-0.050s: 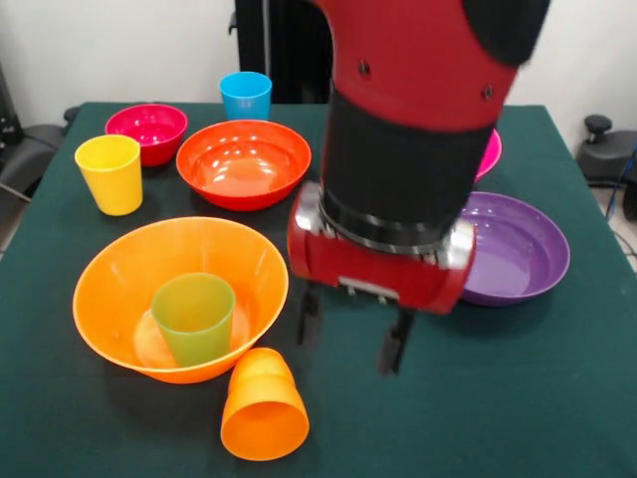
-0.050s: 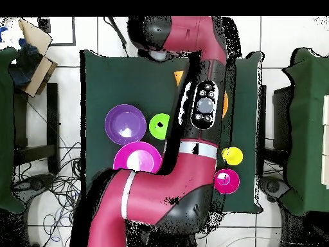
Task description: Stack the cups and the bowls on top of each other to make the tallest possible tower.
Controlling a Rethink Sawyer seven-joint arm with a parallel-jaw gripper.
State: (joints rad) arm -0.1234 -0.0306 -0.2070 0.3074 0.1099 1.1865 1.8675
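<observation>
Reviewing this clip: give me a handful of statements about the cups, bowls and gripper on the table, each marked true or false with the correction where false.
1. A green plastic cup stands upright inside the large orange plastic bowl. True.
2. The orange plastic cup stands upright on the green table. False: it lies on its side just in front of the large orange bowl.
3. The gripper holds a cup. False: its two dark fingers hang open over bare tablecloth, holding nothing.
4. The yellow plastic cup stands upright beside the small crimson bowl. True.
5. The wide purple bowl has a cup in it. False: no cup shows in the part not hidden by the arm.
</observation>
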